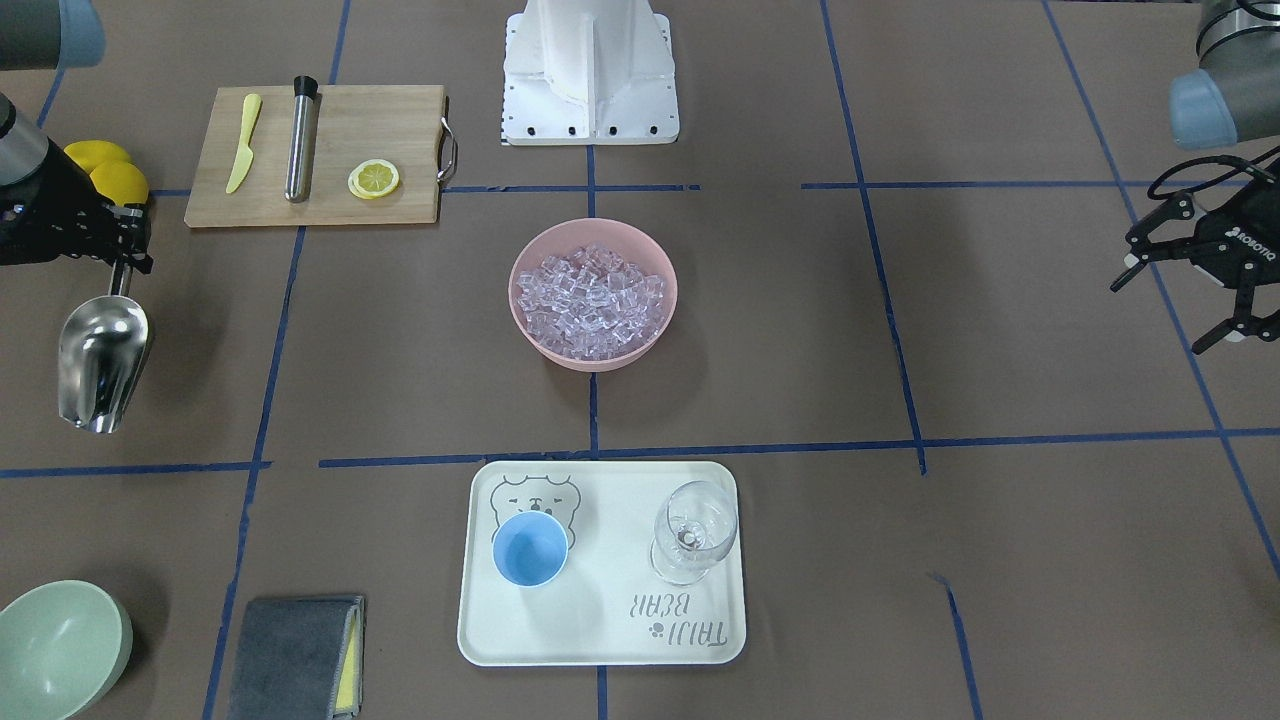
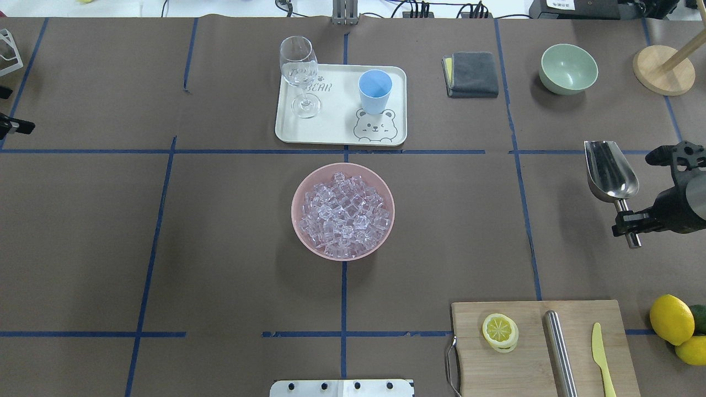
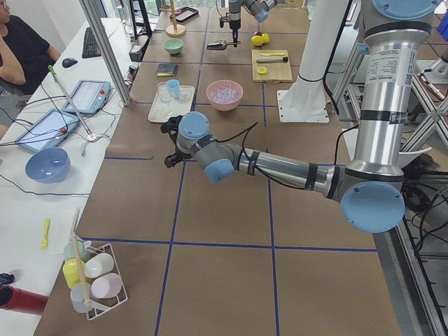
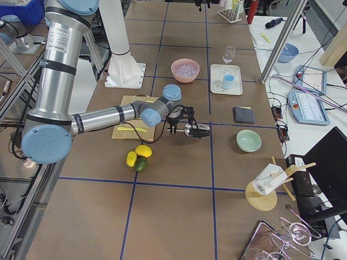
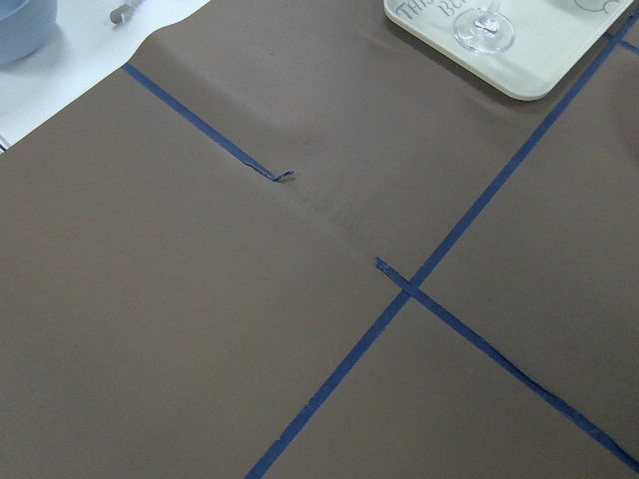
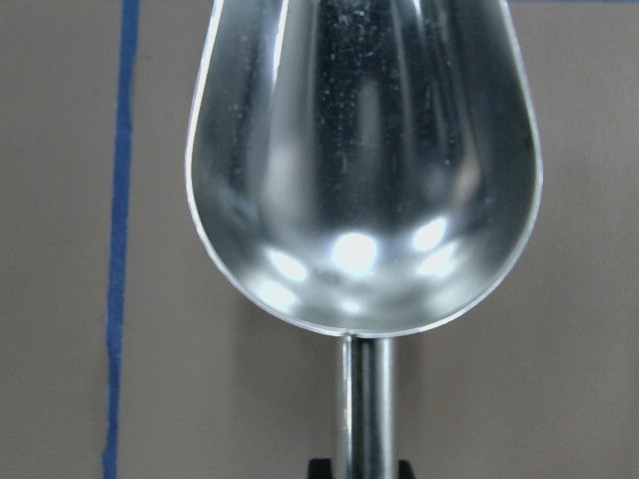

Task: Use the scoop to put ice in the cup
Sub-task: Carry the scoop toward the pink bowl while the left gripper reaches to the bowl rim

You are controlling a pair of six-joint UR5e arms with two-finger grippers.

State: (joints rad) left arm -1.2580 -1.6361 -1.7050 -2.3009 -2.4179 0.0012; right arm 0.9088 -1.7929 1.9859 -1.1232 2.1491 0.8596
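Note:
The steel scoop (image 1: 100,360) is empty and held above the table at the robot's right side, well apart from the ice. My right gripper (image 1: 125,262) is shut on its thin rod handle; the scoop also shows in the overhead view (image 2: 609,168) and fills the right wrist view (image 6: 364,170). The ice (image 1: 592,300) fills a pink bowl (image 1: 525,325) at the table's middle. The light-blue cup (image 1: 530,548) stands empty on a white tray (image 1: 600,640). My left gripper (image 1: 1156,318) is open and empty, far off on the other side.
A wine glass (image 1: 693,530) stands on the tray beside the cup. A cutting board (image 1: 400,120) holds a lemon slice, a steel cylinder (image 1: 299,140) and a yellow knife. Lemons (image 2: 672,318), a green bowl (image 2: 568,69) and a grey cloth (image 2: 471,73) lie on the robot's right.

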